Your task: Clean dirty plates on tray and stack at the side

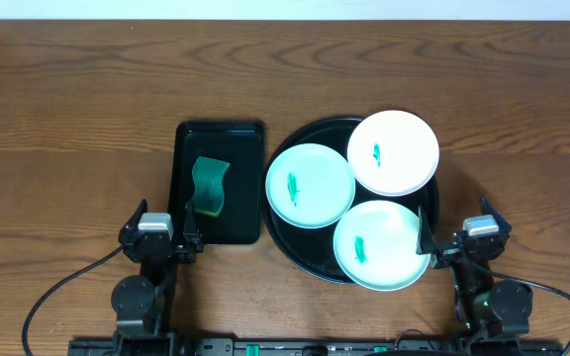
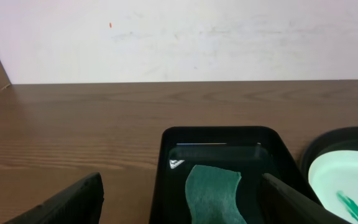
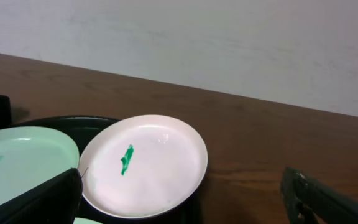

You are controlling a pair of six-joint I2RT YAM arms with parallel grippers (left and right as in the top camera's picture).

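The round black tray [image 1: 278, 234] holds three plates, each with a green smear at its centre. A white plate [image 1: 394, 151] is at the back, one mint plate [image 1: 310, 185] on the left and another mint plate [image 1: 381, 244] at the front. My left gripper [image 1: 163, 214] is open near the table's front edge, below the rectangular tray, holding nothing. My right gripper [image 1: 455, 225] is open beside the front plate's right edge, also holding nothing. In the right wrist view the white plate [image 3: 148, 168] lies ahead between the open fingers [image 3: 48, 199].
A rectangular black tray [image 1: 191, 138] left of the round one holds a green sponge [image 1: 210, 185], seen ahead of the left gripper [image 2: 182, 208] as the sponge [image 2: 213, 196]. Bare wooden table surrounds both trays. Cables run along the front edge.
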